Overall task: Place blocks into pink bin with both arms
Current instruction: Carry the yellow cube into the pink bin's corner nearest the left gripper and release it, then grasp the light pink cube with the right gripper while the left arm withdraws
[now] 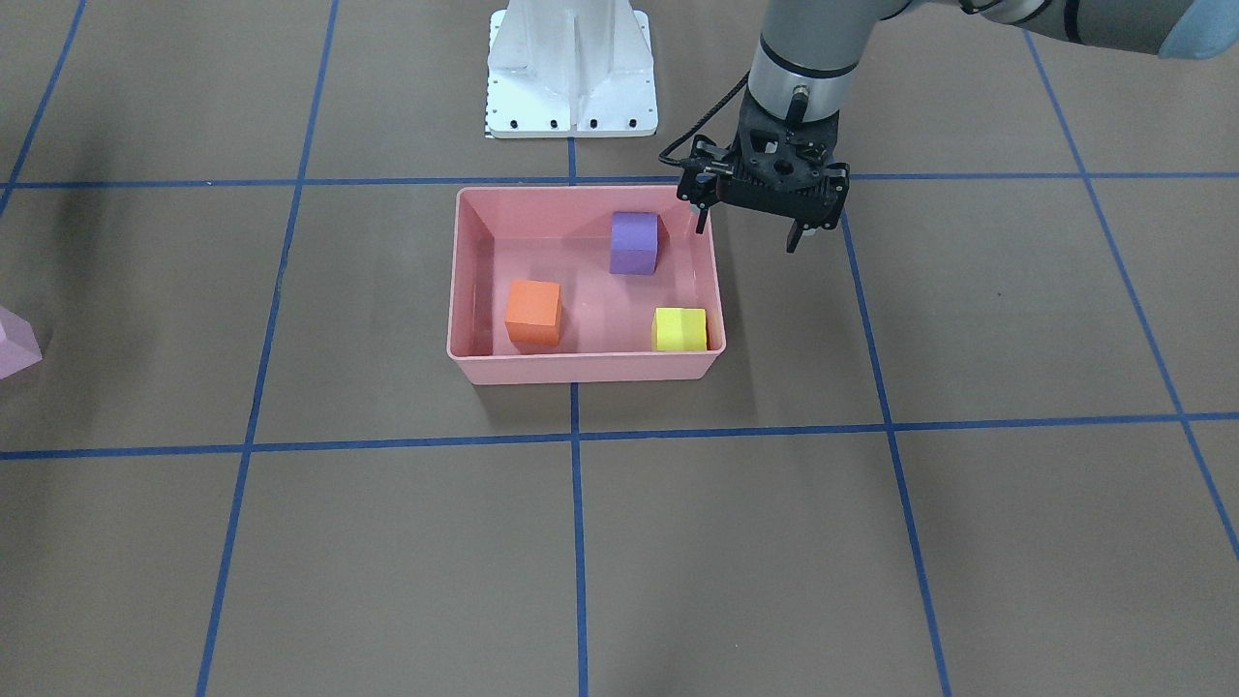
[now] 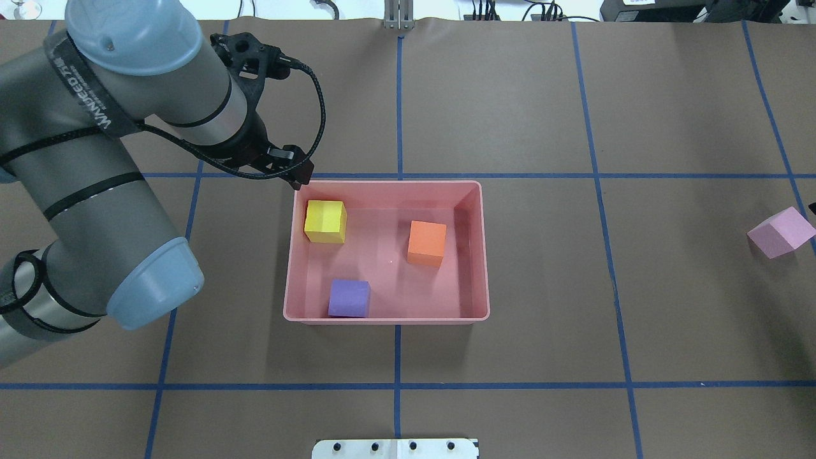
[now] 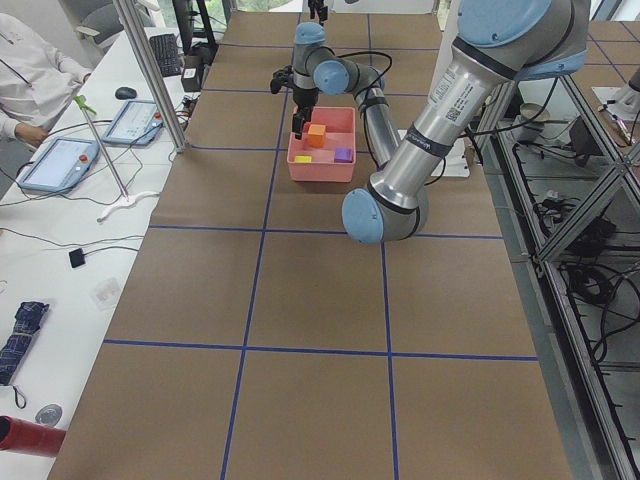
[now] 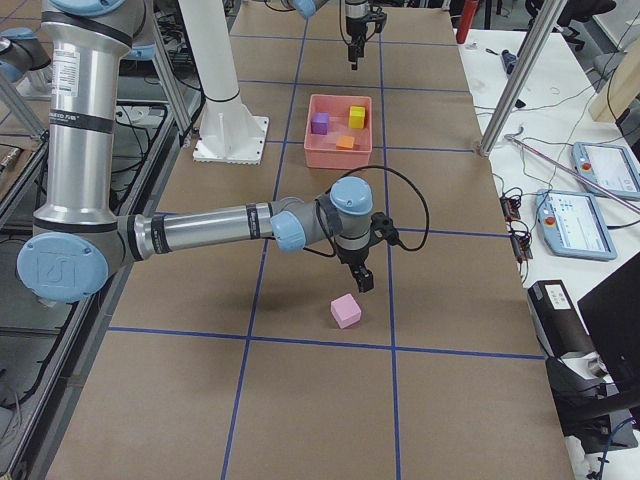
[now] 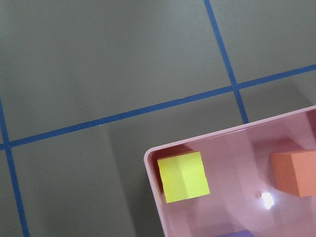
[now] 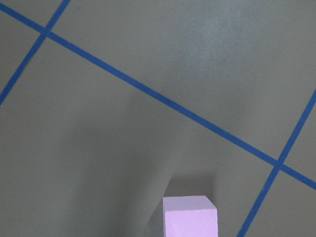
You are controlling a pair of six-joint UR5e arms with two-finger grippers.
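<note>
**One cube left, and it belongs to the right arm**

Seen from overhead, the pink bin (image 2: 482,255) holds three blocks. The yellow block (image 2: 326,221) is in its 10 o'clock corner, the purple block (image 2: 349,298) is at 7 o'clock, and the orange block (image 2: 427,243) is just toward 3 o'clock of centre. The pink-lilac block (image 2: 781,233) sits on the table (image 2: 548,95) well apart from the bin, out at 3 o'clock, with its edges askew to the blue tape lines (image 2: 607,255).

The left gripper (image 1: 745,237) hangs just outside the bin's 10 o'clock corner, fingers spread and empty. The right gripper (image 4: 364,282) hovers near the lilac cube, which lies at its 7 o'clock in the exterior right view. I cannot tell from there whether its jaws are parted.

The step in hand looks to be the right arm's pick. The gripper should first centre over the cube, which sits at 6 o'clock in the wrist view rather than mid-frame. It should then square the fingers to two opposite faces, descend with the jaws wide and squeeze gently, since foam will likely give. After that, lift above the rim and let go over the bare floor at the bin's 4 o'clock.
</note>
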